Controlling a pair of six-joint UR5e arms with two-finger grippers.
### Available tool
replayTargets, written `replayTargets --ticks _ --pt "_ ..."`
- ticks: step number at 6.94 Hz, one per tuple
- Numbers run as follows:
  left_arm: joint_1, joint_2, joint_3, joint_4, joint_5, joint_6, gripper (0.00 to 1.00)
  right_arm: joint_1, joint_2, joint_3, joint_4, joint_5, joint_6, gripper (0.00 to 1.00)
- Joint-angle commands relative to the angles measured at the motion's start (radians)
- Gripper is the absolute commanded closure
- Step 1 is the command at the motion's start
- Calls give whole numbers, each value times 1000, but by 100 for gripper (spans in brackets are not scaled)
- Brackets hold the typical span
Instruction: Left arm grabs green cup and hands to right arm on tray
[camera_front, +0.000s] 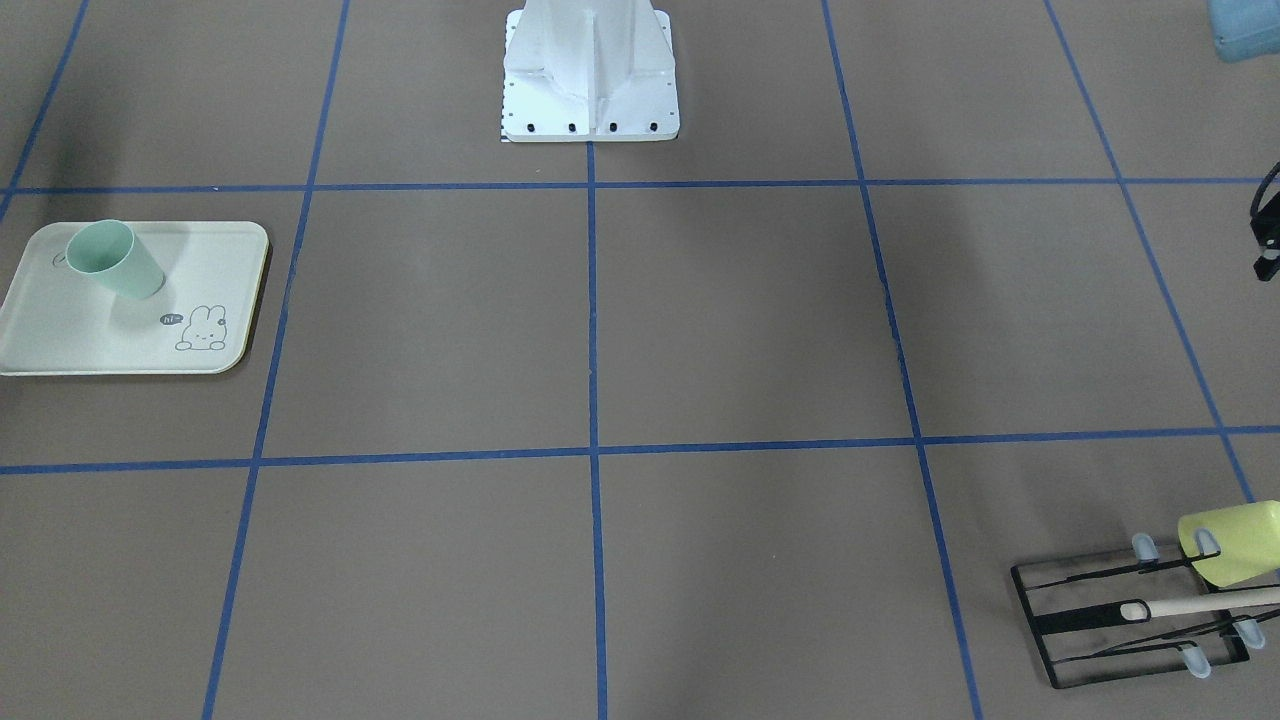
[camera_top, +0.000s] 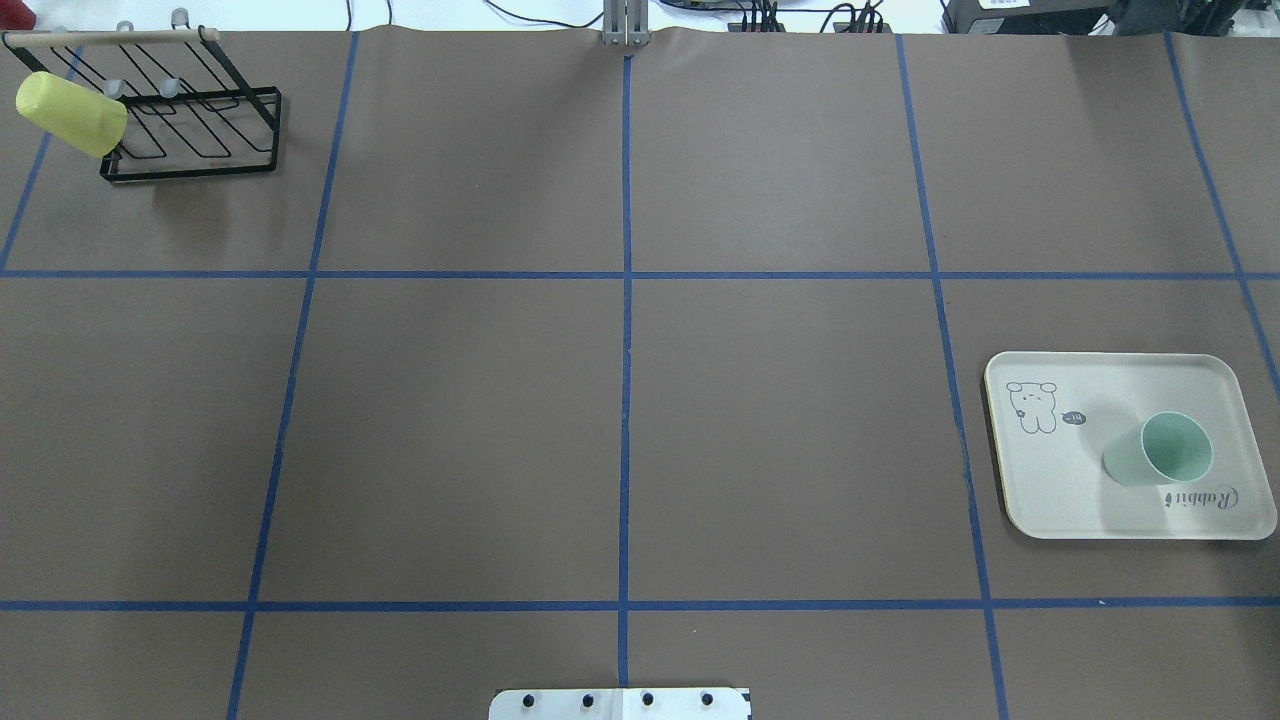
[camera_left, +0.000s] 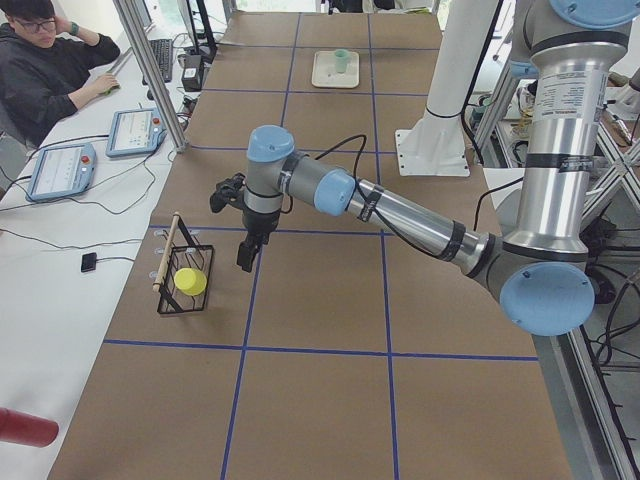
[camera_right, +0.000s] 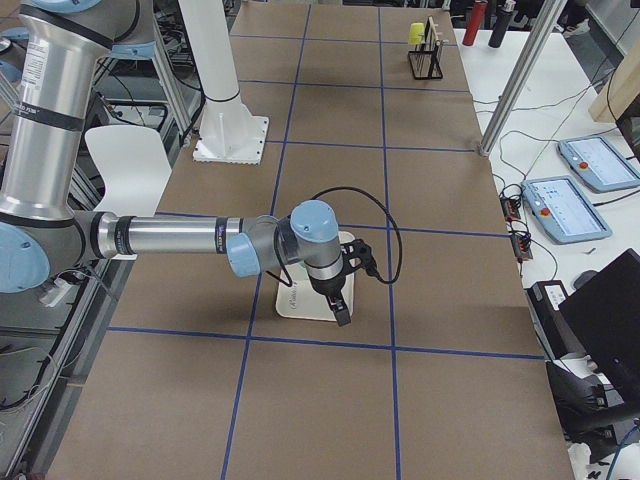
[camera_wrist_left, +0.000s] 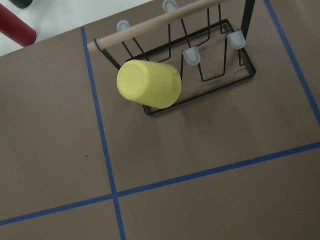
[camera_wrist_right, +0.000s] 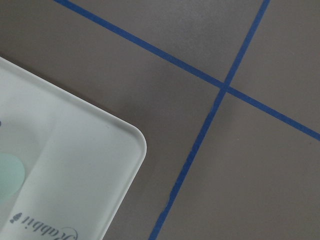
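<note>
On the tray, at the table's right side, the green cup is seen standing upright with its mouth up, just beside the "Rabbit" script and apart from the bunny drawing at the tray's other end. The cup is touched by neither gripper. The right arm is stretched well above the table, and the right gripper is held pointing down above the tray's edge; much of the tray is hidden behind it in the right side view. Whether its fingers are spread or pressed together cannot be told. In the right wrist view only a rounded tray corner, the script and a sliver of the green cup are shown. At the table's far left corner a black wire rack is set, with a yellow cup hung tilted on one of its pegs. The left arm is reached out toward that corner, the left gripper hanging above the table near the rack; its state cannot be told either.
</note>
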Motion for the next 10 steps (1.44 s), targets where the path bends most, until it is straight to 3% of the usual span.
replayTargets --ticks 1,3,4,5,7,8,9,10 --pt "-70 66 64 -6 -50 56 0 64 -18 -20 1 2 -5 1" --pt "-75 97 62 -15 -81 60 0 90 -18 -40 -23 81 12 1" --pt "-76 105 61 -30 -78 62 0 147 0 -41 -130 168 12 1" --pt "-77 141 68 -32 -74 65 0 169 34 -34 -255 196 10 1" --pt "-110 172 76 -30 -84 65 0 169 37 -69 -286 215 10 1" --pt "-119 203 65 -30 -128 65 0 169 54 -59 -324 220 18 1" --pt "-132 206 49 -17 -229 56 0 169 95 -47 -385 214 54 1" --pt "-135 211 32 -15 -230 44 0 151 130 -48 -390 212 117 1"
